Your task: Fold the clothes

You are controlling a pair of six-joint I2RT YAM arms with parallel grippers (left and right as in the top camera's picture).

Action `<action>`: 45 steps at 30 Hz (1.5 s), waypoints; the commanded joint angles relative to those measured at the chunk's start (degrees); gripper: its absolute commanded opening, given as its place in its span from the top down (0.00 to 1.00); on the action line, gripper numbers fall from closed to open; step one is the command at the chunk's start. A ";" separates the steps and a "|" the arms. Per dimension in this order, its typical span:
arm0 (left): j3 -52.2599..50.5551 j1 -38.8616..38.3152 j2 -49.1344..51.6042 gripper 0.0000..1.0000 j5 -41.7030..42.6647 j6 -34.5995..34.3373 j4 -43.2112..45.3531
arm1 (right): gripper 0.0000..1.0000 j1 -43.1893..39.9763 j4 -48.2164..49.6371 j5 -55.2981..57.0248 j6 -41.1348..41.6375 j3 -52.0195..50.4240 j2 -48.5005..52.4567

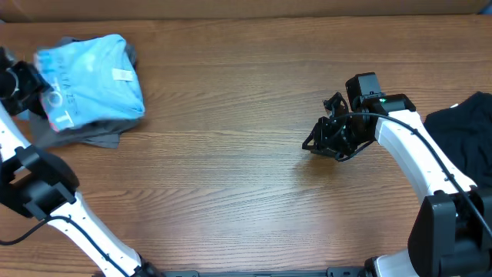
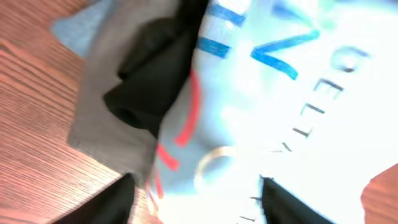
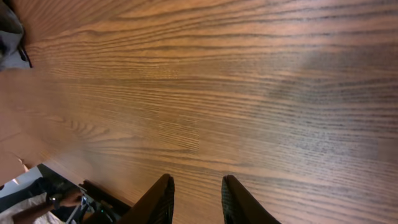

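Note:
The clothes lie in two places. A folded light blue T-shirt [image 1: 96,81] with white lettering rests on a grey garment [image 1: 92,137] at the table's far left. A black pile [image 1: 469,131] sits at the right edge. My left gripper [image 1: 37,81] is at the blue shirt's left edge. In the blurred left wrist view the left gripper [image 2: 196,200] stands open, its jaws wide apart over the blue shirt [image 2: 298,93], with grey cloth [image 2: 99,106] and a black fold [image 2: 149,74] beside it. My right gripper [image 1: 314,143] hovers over bare wood; the right gripper [image 3: 196,186] is open and holds nothing.
The wooden table [image 1: 231,177] stretches between the two piles. The right arm [image 1: 407,146] reaches in from the lower right, close to the black pile. The left arm's base link [image 1: 38,185] stands at the lower left. The table's front edge [image 3: 68,171] shows in the right wrist view.

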 commanded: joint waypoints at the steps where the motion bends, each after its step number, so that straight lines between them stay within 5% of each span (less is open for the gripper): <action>1: 1.46 0.92 -1.09 0.13 0.57 -0.04 0.48 | 0.71 -0.15 -0.57 -0.72 -0.24 0.24 -0.90; 6: 2.27 3.45 -1.70 0.25 2.80 -0.15 -2.10 | 0.71 -0.15 -1.46 -0.72 -0.24 0.24 -0.90; 10: 2.58 4.24 -5.01 0.51 6.91 2.67 -5.31 | 0.71 -0.15 -0.83 -0.74 -0.59 0.26 -0.92; 18: 2.54 2.51 -25.07 0.42 7.96 10.08 -11.78 | 0.60 -0.15 1.03 3.37 -4.20 7.67 -9.25; 22: 2.51 -0.26 -38.86 0.30 5.62 10.95 -11.78 | 0.50 -0.15 1.01 8.83 -5.22 14.03 -17.75; 25: 2.51 -3.72 -48.28 0.02 4.61 11.02 -11.76 | 0.39 -0.15 1.03 11.10 -5.20 17.33 -24.17; 28: 1.55 -7.87 -55.54 0.00 4.57 12.02 -11.76 | 0.26 -0.15 0.98 11.15 -5.20 18.32 -30.05; 31: -2.71 -11.21 -62.27 0.00 4.09 11.65 -11.76 | 0.00 -0.15 0.13 11.17 -5.20 18.32 -36.02; 39: -30.32 -16.06 -77.07 0.00 3.04 9.11 -11.76 | 0.00 -0.15 -5.16 12.04 -5.18 18.32 -44.70; 45: -43.21 -16.04 -78.82 0.00 2.86 9.20 -11.76 | 0.00 -0.15 -8.63 12.02 -5.16 18.14 -44.92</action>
